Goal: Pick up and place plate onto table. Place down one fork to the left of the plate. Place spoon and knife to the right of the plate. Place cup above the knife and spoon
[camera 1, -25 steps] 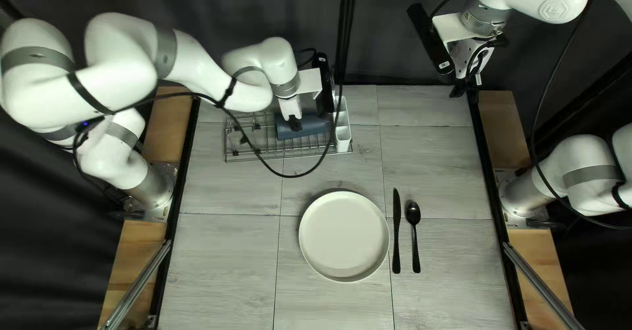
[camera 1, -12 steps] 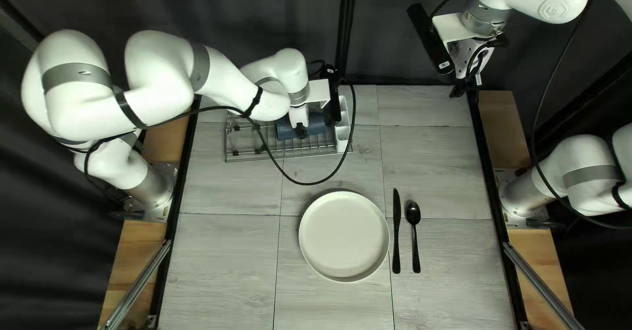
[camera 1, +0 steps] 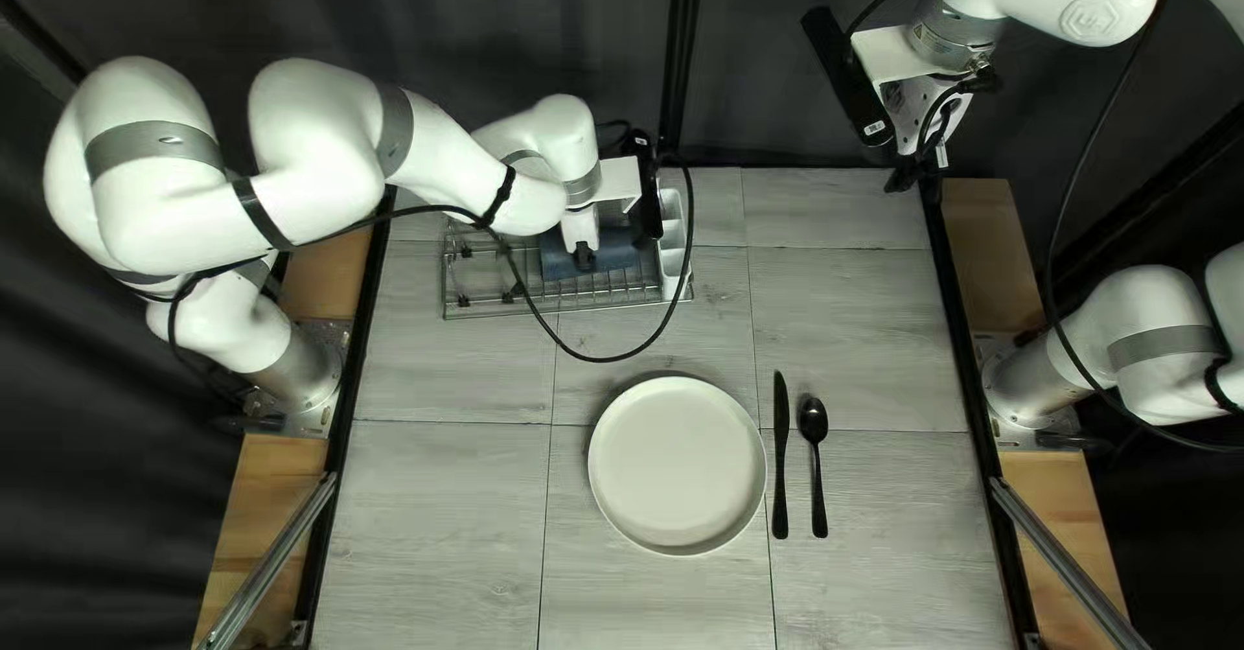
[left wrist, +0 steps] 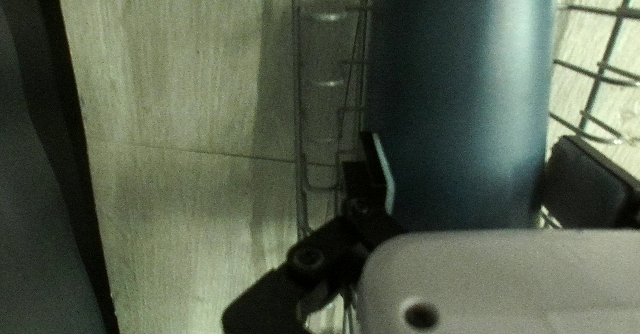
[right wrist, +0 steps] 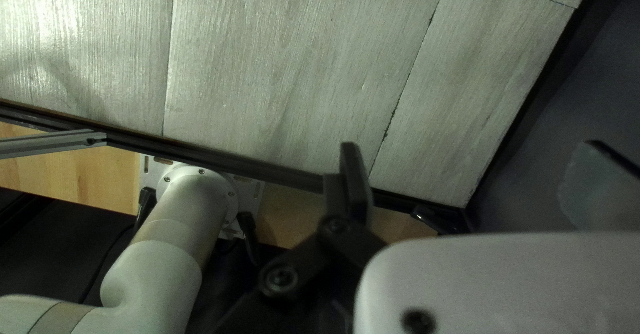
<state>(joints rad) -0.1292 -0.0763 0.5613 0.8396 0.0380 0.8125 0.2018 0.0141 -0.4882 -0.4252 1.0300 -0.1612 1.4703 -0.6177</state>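
Blue cup (left wrist: 460, 101) lies clamped in my left gripper (camera 1: 585, 259) inside a wire rack (camera 1: 518, 312), black cable (camera 1: 596, 360) looping across; my right gripper (camera 1: 898, 181) gapes.

The round off-white plate (camera 1: 677, 466) looks smooth and matt, like ceramic. The slim black knife (camera 1: 780, 469) and the round-bowled black spoon (camera 1: 813, 419) look smooth, the spoon's bowl glossy. Soft sheen runs along the smooth blue cylindrical cup (left wrist: 460, 94). The grey wire dish rack (left wrist: 298, 107) is shiny metal, its white boxy utensil holder (camera 1: 674, 265) plastic-looking. Pale grey wood-grained planks (rather streaky, these) cover the table (camera 1: 454, 508); the dark pleated curtain (camera 1: 428, 28) looks like matt cloth
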